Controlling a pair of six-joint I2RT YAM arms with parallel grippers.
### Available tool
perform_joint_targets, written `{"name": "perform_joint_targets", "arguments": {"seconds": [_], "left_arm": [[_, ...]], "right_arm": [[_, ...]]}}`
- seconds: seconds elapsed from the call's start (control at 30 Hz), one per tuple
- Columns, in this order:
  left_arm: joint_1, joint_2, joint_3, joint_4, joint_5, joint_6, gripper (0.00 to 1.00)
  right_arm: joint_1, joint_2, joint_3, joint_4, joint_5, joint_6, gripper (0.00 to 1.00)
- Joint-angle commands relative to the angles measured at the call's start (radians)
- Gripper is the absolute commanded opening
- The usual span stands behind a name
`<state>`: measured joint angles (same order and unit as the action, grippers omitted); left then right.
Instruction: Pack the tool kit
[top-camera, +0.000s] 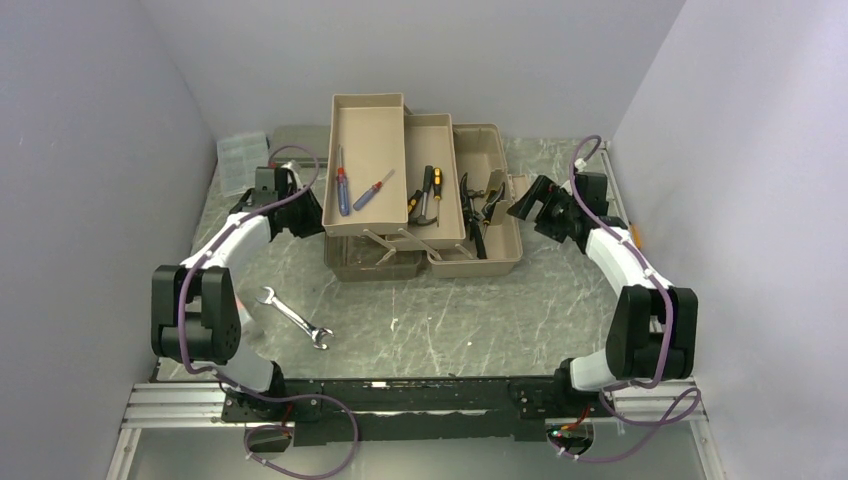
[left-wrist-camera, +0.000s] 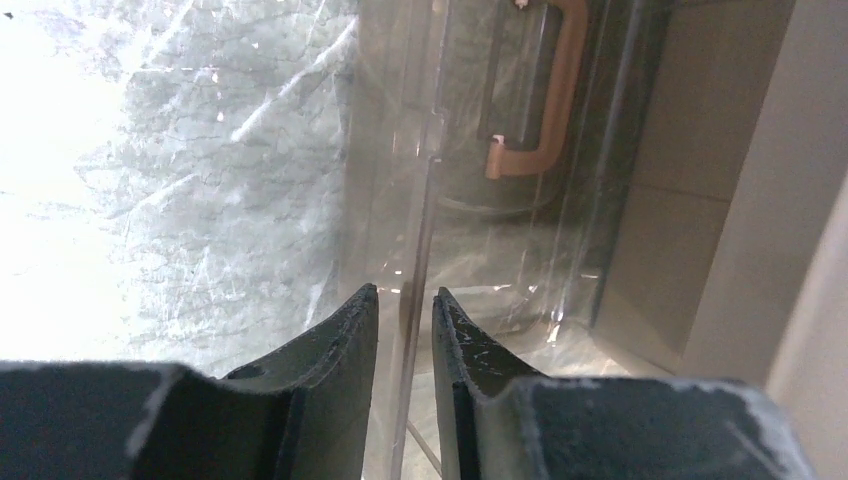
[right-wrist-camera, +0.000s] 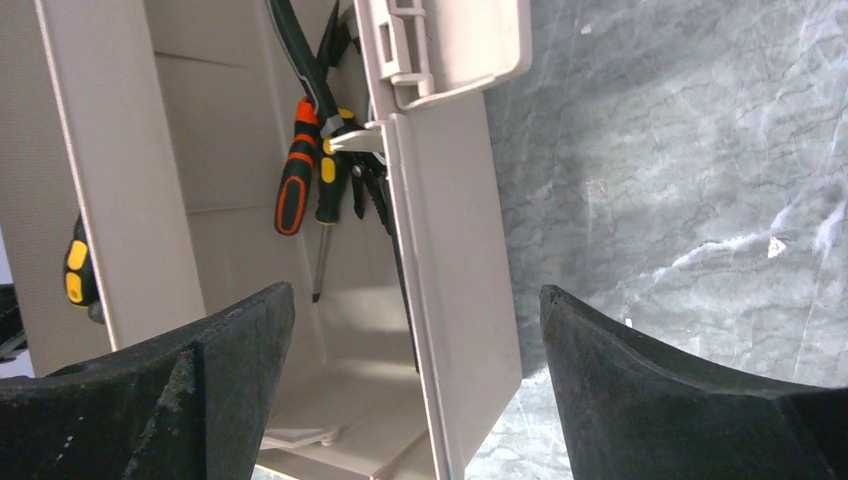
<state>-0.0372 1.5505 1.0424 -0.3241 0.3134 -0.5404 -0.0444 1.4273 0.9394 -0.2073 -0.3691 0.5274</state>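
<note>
On a marble-patterned table (top-camera: 450, 320) walled in pale grey, we find the toolbox (top-camera: 375, 262) at the back centre, its trays folded out. The left gripper (left-wrist-camera: 405, 310) holds its fingers narrow on the clear edge of the smoky lid (left-wrist-camera: 400, 150), with the pink handle (left-wrist-camera: 565, 90) showing through it. The right gripper (right-wrist-camera: 415, 295) gapes wide astride the box's right end wall. We judge the danger plain: swing the lid with the trays spread and it jams, or that thin edge slips from the pinch. The left tray (top-camera: 365, 110) holds two screwdrivers (top-camera: 343, 188), the middle tray (top-camera: 432, 130) yellow-handled tools, and the right-hand compartment (top-camera: 500, 150) pliers (top-camera: 475, 205). A wrench (top-camera: 293, 317) lies out on the table, easily forgotten.
</note>
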Motion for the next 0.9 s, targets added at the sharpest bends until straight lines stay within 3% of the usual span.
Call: {"name": "perform_joint_targets", "arguments": {"seconds": [0.0, 0.13, 0.23, 0.3, 0.5, 0.57, 0.87], "left_arm": [[-0.037, -0.019, 0.028, -0.028, -0.11, 0.037, 0.3], [-0.053, -0.021, 0.021, -0.025, -0.147, 0.044, 0.28], [-0.063, -0.01, 0.025, -0.029, -0.166, 0.049, 0.22], [-0.069, -0.003, 0.023, -0.026, -0.179, 0.054, 0.13], [-0.088, 0.027, 0.018, -0.014, -0.214, 0.054, 0.07], [-0.095, 0.031, 0.015, -0.007, -0.227, 0.055, 0.0], [-0.161, -0.05, 0.073, -0.076, -0.417, 0.094, 0.0]], "right_arm": [[0.0, 0.021, -0.018, 0.054, -0.018, -0.003, 0.93], [0.001, 0.044, -0.023, 0.064, -0.047, 0.0, 0.9], [0.003, 0.052, -0.031, 0.06, -0.052, -0.003, 0.84], [0.006, 0.048, -0.04, 0.057, -0.047, -0.005, 0.83], [0.023, 0.041, -0.053, 0.034, -0.027, -0.021, 0.81], [0.025, 0.037, -0.06, 0.032, -0.025, -0.023, 0.81], [0.038, 0.038, -0.071, 0.026, -0.018, -0.029, 0.77]]}}
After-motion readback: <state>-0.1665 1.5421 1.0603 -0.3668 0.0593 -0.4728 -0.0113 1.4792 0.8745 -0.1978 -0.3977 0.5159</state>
